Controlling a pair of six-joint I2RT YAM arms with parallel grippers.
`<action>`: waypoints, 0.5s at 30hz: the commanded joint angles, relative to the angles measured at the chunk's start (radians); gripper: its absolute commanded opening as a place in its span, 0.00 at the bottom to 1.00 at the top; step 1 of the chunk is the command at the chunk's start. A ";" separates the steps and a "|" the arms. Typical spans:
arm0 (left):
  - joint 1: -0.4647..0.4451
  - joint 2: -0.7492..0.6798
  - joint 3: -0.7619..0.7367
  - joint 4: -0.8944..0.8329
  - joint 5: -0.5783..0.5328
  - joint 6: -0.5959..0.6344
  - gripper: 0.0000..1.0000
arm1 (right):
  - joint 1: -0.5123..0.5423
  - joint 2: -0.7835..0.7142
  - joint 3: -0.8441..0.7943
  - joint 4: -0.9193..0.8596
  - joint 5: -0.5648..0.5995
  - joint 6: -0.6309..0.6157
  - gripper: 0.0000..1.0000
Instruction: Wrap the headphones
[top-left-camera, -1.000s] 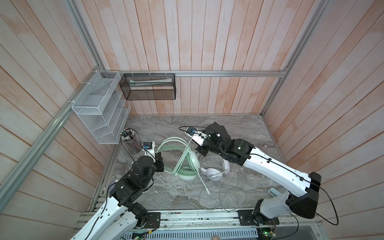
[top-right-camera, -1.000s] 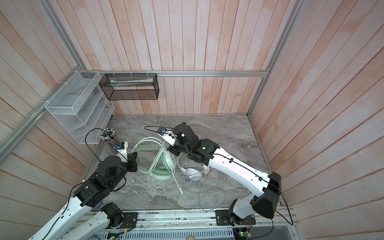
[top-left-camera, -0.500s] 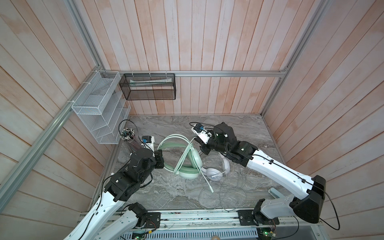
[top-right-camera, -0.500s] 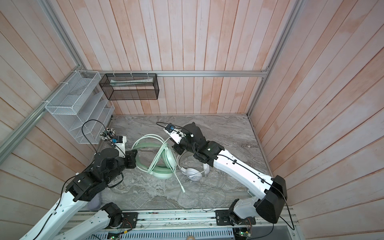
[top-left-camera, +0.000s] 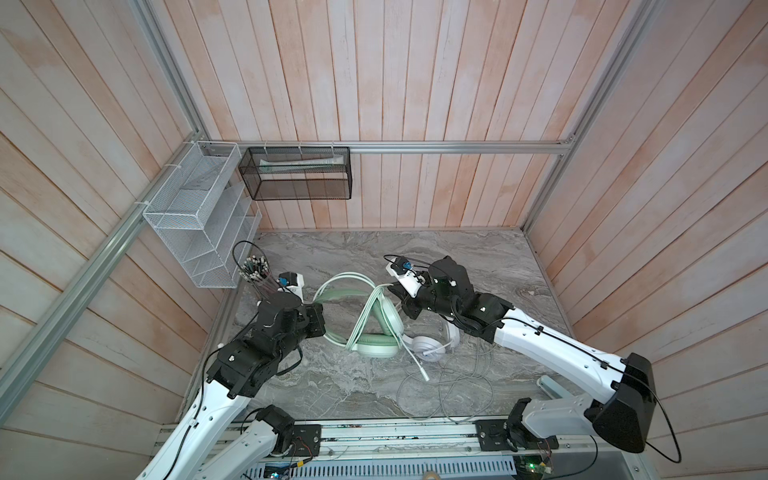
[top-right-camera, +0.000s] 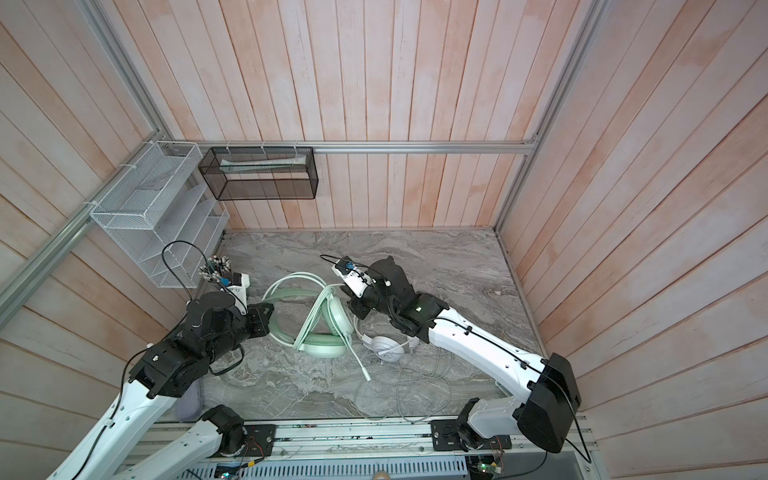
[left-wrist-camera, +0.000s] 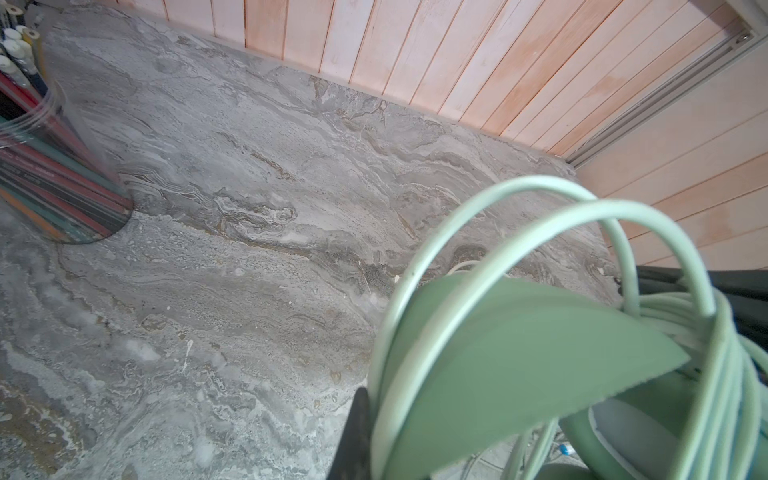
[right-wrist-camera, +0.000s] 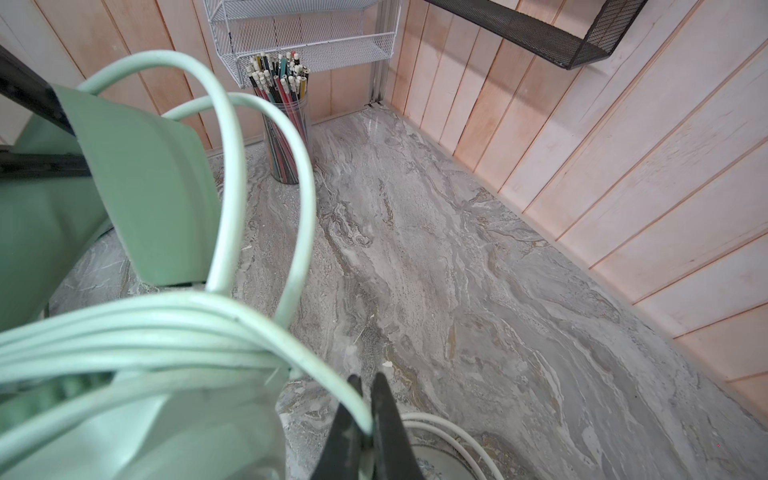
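Left arm has advanced away from its base over the last second, and its wrist now overlaps the pencil cup (top-left-camera: 252, 268) in both top views. The right arm has also shifted clearly, to the right.

On the base side of the right fingers (right-wrist-camera: 386, 415), the white headset's cable (top-left-camera: 446, 390) lies in loose loops on the bench (top-left-camera: 457, 257). The white headset (top-left-camera: 428, 347) lies under the right forearm, just beside the mint headphones (top-left-camera: 374, 347). Its mic boom (top-left-camera: 415, 365) points toward the base rail.

The mint headphones rest between the two sets of fingers. One earcup lies flat on the bench and the other is tilted above it. The mint cable (top-left-camera: 365, 318) is wound in several turns across the earcups. The right fingers are clamped on the cable's free strand where it leaves the top of the winding. The left fingers (left-wrist-camera: 353, 432) are closed on the headband (top-left-camera: 340, 294); the right wrist view shows them pressing both faces of the band.

Just beyond the left fingers stands the pencil cup. Past it, the white wire rack (top-left-camera: 187, 216) hangs on the side wall. The black mesh basket (top-left-camera: 299, 191) hangs on the back wall, well beyond both sets of fingers.
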 joint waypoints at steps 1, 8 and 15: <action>0.014 -0.016 0.066 0.094 0.028 -0.086 0.00 | -0.021 -0.022 -0.031 -0.014 0.041 0.024 0.11; 0.031 -0.010 0.062 0.104 0.023 -0.105 0.00 | -0.027 -0.058 -0.068 -0.001 0.040 0.041 0.17; 0.046 0.008 0.047 0.117 0.014 -0.127 0.00 | -0.044 -0.122 -0.096 0.009 0.064 0.103 0.25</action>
